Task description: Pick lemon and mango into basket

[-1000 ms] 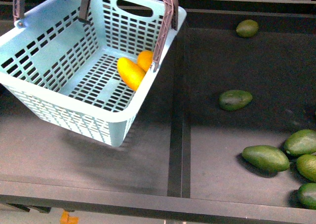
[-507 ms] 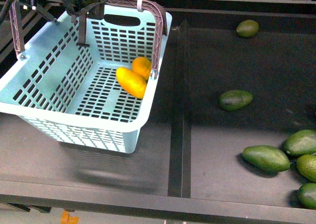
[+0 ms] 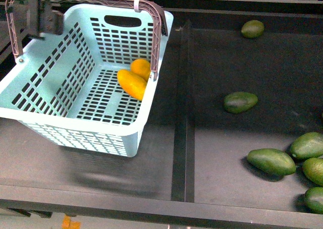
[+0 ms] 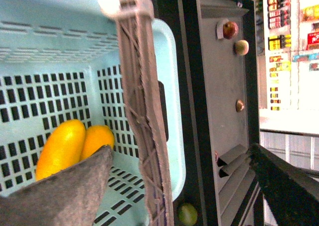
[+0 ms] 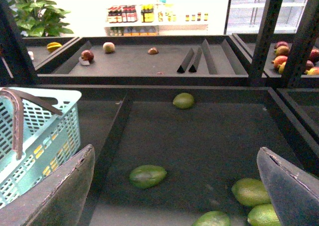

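Already the lemon (image 3: 141,67) and the mango (image 3: 132,84) are lying touching each other on the floor of the basket (image 3: 75,119), at centre-left of the front frame, so the placing looks done. The left gripper (image 3: 36,14), upper left, is sitting at the brown handle (image 3: 151,17); whether it is gripping, I cannot tell. The right gripper (image 5: 179,191) is standing spread and holding nothing. Open shelf is lying right of the divider rail (image 3: 180,138), with avocados (image 3: 271,161) crowding the lower right.
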You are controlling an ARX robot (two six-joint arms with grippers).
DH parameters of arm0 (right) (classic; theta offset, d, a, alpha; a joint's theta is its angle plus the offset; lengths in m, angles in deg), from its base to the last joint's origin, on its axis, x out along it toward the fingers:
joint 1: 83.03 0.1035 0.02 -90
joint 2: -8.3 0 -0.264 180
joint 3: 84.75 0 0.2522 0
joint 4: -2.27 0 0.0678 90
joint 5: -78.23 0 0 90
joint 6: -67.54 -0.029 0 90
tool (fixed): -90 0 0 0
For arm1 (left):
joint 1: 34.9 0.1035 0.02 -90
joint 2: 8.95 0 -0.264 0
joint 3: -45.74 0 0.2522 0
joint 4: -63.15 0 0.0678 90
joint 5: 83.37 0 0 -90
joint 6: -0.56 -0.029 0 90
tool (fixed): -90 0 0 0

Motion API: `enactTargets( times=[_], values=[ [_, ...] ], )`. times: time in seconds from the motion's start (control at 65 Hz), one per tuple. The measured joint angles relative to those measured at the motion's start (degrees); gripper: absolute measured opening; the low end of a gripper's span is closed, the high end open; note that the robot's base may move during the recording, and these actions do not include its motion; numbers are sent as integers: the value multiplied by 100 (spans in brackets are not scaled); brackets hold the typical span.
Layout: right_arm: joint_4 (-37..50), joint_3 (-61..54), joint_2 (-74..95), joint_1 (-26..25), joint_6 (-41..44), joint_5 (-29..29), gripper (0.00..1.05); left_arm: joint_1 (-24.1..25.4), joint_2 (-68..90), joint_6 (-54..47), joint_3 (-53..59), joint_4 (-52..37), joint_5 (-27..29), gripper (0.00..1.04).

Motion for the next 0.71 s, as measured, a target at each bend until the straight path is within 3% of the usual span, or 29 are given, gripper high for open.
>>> enactTargets(
  times=[0.046,0.169,0.246,0.277,0.292,0.338,0.369,0.4,0.446,0.507,0.646,0.707],
  values=[
    [0,0,0,0,0,2,96,101,-387,-37,387,219,138,99],
    [0,0,0,0,-2,2,96,476,-1193,-46,1193,664,284,98],
    [0,0,-2,0,0,0,96,592,-1300,-332,1342,446,144,96],
    [0,0,0,0,-2,-2,96,647,-1303,-824,1646,-282,-251,91],
    [0,0,0,0,0,0,96,693,-1303,-1290,1875,-1104,-693,88],
    [0,0,-2,0,-2,4,96,791,-1349,-3735,2885,-3353,-1532,74],
    [0,0,2,0,0,2,96,820,-1517,-5117,3438,-4385,-1687,64],
    [0,0,-2,0,-2,2,96,848,-1694,-6116,3685,-4837,-1740,58],
    [0,0,0,0,-2,2,96,922,-2063,-7243,4000,-5204,-1784,47],
    [0,0,0,0,0,2,96,1019,-2426,-7984,4330,-5298,-1845,35],
    [0,0,0,0,0,0,96,1169,-2953,-8596,5147,-5405,-1989,5],
    [0,0,-2,0,0,0,96,1220,-3088,-8671,5438,-5608,-2024,4]
  ],
)
